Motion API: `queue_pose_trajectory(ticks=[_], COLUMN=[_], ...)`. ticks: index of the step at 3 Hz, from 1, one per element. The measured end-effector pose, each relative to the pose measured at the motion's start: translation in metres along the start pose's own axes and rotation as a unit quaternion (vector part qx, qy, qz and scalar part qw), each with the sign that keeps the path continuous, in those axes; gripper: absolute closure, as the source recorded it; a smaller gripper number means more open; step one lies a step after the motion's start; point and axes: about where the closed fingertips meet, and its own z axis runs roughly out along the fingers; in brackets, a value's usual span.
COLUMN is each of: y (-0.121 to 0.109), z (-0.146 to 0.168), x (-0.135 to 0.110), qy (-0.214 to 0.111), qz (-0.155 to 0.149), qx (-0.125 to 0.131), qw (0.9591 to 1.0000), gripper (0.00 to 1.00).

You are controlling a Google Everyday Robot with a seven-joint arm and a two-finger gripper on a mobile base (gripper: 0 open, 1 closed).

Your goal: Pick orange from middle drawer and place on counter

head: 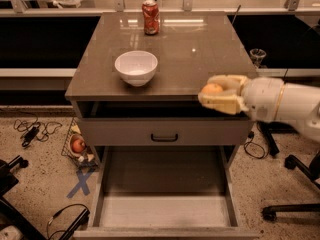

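my gripper [217, 96] grips the orange [212, 89] between its fingers at the front right edge of the counter [200, 49], above the pulled-out middle drawer [162, 211], while a white bowl [136, 67] sits front left and a red can [150, 17] stands at the back.

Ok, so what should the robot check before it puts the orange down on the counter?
1. Hold on the orange by the gripper: ok, clamped.
2. Place of the gripper, at the front right edge of the counter: ok.
3. Height of the orange to clear that edge: cannot tell.
4. Bare spot on the counter just behind the gripper: ok.
5. Gap to the white bowl and the soda can: ok, both well away.
6. State of the middle drawer, open below with nothing in it: ok.
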Motion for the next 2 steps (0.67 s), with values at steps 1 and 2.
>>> queue_pose_trajectory(ticks=[1, 2], y=[-0.065, -0.128], z=[0.005, 0.02], x=[-0.04, -0.067], qy=[-0.002, -0.006], qz=[0.005, 0.0], qx=[0.043, 0.081], qw=[0.9991, 0.9967], gripper=[1.0, 1.0])
